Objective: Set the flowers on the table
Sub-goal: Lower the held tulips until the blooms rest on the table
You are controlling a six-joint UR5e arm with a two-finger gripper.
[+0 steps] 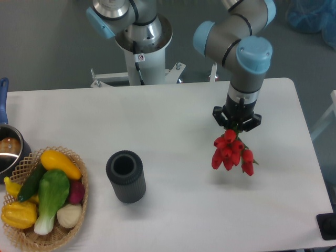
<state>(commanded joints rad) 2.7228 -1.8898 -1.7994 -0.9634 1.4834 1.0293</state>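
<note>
My tool (236, 124) hangs straight down from my grey and blue arm (242, 47) over the right part of the desk (173, 110), and it is pinching the bunch of red tulips (231, 152) at the upper end, where the stems are hidden under the black fingers. The blooms spill out just below the tool, a tight red cluster leaning a little toward the desk's near edge; only a sliver of green shows among them. I cannot tell whether the lowest flowers touch the desk or hang just above it, though a faint shadow lies beneath them. Taking the tulips as my mark: well to their left stands a dark ribbed cylindrical vase (126, 176), upright, its mouth open and nothing in it. Farther left still, at the desk's near left corner, sits a wicker basket (25, 236) heaped with vegetables, among them a yellow squash (60, 163), a bok choy (51, 197) and a dark cucumber (30, 184). Just above the basket, at the left edge, part of a metal pot (9, 152) with a blue handle shows. Well to the left of the tulips, past the desk's far edge, rises my white mounting pedestal (144, 58).
</note>
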